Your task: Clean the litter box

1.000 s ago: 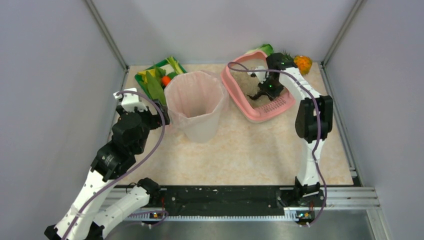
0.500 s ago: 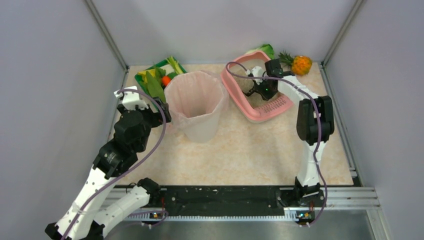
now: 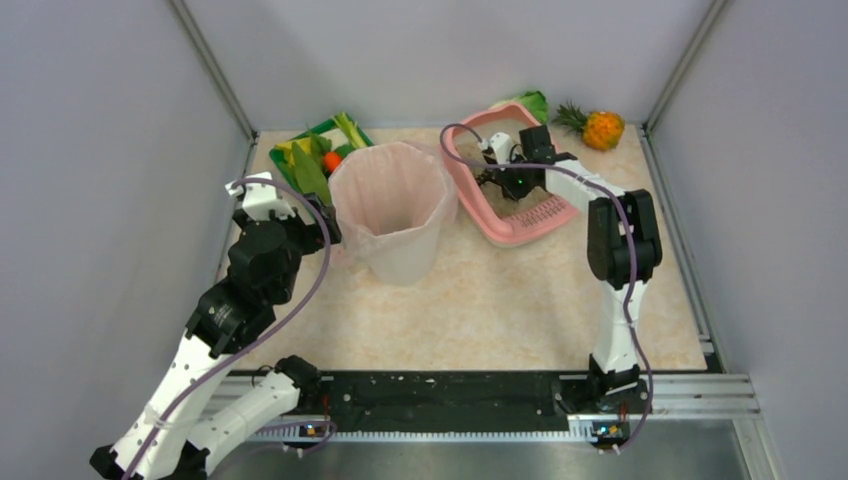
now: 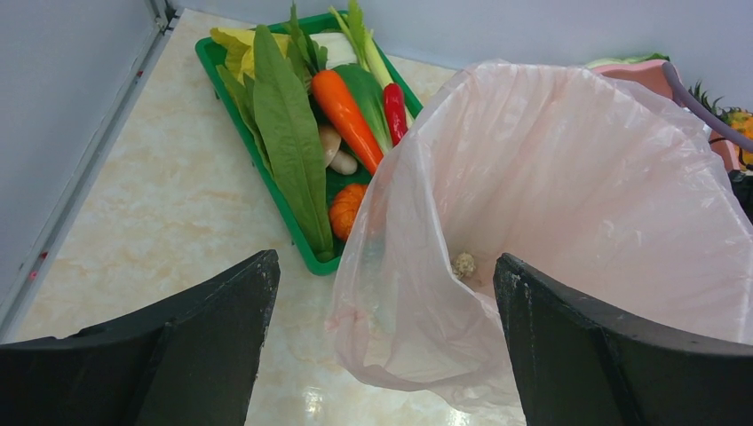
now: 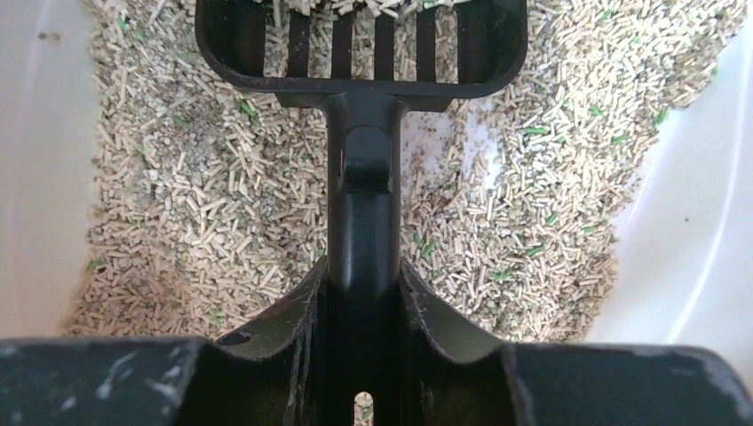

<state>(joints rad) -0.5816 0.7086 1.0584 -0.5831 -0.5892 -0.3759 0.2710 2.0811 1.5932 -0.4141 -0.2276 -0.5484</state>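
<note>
The right gripper [image 5: 362, 306] is clamped tight on the handle of a black slotted scoop [image 5: 355, 53], whose head sits low in the pellet litter [image 5: 204, 204] at the top of the wrist view. In my judgement the step in hand is sifting. To do it well, keep the head shallow and nearly level and draw it slowly through the pellets. Then lift and give a small shake so loose pellets fall through the slots while any clump stays on. Lifting too fast or tipping would likely spill litter over the rim. The head runs off the top edge of the frame, so I cannot tell whether a clump is on it yet.

The litter box [image 3: 500, 232] lies in the upper centre-right of the overhead view, just right of the pink-lined bin [image 3: 392, 215], with a pineapple [image 3: 603, 128] further right.

The right arm rises upright from the lower right. It bends at the elbow at mid-right, and its forearm reaches up and left over the tray.

The left gripper [image 4: 384, 266] is spread wide and holds nothing. It faces the bin's near side, with the green vegetable tray [image 4: 313, 263] at upper left. Its arm is folded at the left of the overhead view.
</note>
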